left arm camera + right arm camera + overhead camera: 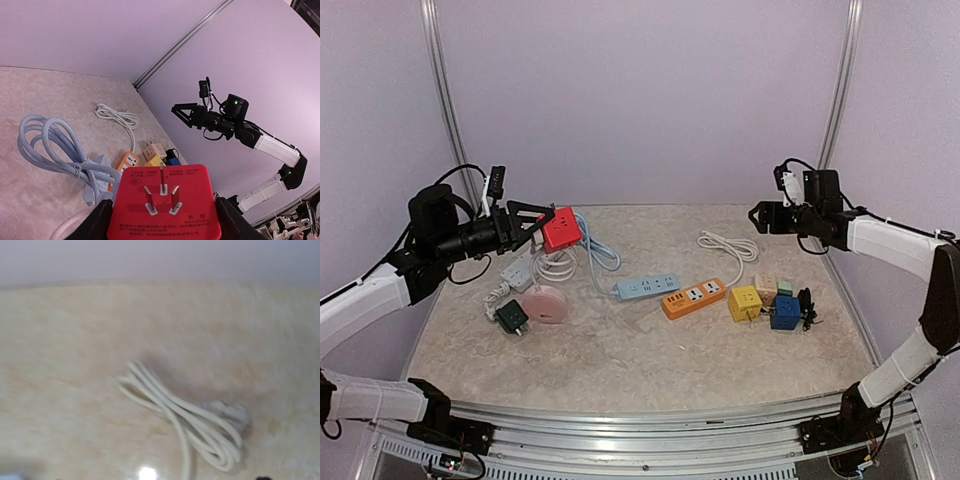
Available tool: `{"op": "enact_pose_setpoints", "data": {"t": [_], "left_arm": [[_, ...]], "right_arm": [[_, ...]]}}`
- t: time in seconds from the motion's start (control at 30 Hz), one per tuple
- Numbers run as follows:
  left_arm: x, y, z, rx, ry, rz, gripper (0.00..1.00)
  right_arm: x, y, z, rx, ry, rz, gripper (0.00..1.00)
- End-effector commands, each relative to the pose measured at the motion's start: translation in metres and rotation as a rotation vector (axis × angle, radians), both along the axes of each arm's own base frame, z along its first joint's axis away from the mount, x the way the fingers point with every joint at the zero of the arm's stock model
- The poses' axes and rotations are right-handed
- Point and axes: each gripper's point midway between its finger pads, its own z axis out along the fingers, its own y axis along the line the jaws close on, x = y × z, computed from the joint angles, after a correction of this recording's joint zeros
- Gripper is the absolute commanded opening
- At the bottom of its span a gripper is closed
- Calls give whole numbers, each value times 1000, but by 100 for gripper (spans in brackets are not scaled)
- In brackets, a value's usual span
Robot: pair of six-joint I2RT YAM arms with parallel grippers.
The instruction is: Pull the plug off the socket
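Red plug (561,230) is up off the table (620,350), well to the left of and behind the orange strip (693,298); L gripper (542,226) is clamped on it. The left wrist cam shows what the top cam can't: black fingers (97,224) pressing both sides of the red block, and its three metal prongs (161,195) bare, facing the lens, seated in nothing.

R gripper (757,215) hangs in the air behind and to the right of the orange strip; from above its fingers are too small to read, but the left wrist cam catches it across the table with fingers spread wide – nothing between them. The right wrist cam shows none of its own fingers, only a blurred white cord coil (200,425) on the tabletop; that coil lies just behind the orange strip.

On the table around the orange strip: blue strip (648,286) just to its left, with a pale blue cable (595,245) looping back; yellow cube (744,302) just to its right, then a blue cube (785,313) and a beige cube (765,288). Well to the left – a pink round piece (544,303) and a dark green adapter (512,316).
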Motion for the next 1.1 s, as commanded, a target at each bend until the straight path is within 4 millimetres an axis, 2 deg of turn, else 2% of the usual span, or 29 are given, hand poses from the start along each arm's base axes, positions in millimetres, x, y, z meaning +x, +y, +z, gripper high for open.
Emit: {"op": "enact_pose_setpoints", "data": {"t": [0.0, 0.17, 0.3, 0.37, 0.5, 0.7, 1.07], "left_arm": [[7, 3, 48, -48, -148, 132, 20], [8, -10, 47, -62, -140, 187, 20], [8, -23, 42, -100, -110, 171, 20], [10, -29, 38, -108, -90, 170, 20], [10, -36, 36, -121, -87, 185, 20], [9, -48, 36, -112, -88, 177, 20], [10, -75, 26, -98, -71, 130, 20]], "right_arm": [[-39, 38, 45, 44, -109, 184, 82], [-87, 94, 80, 45, -190, 363, 83], [-127, 133, 94, 82, -227, 485, 83], [-140, 147, 98, 107, -228, 500, 84], [-153, 167, 95, 206, -163, 519, 85], [-171, 202, 84, 235, -99, 572, 85], [-180, 268, 43, 122, 65, 641, 84]]}}
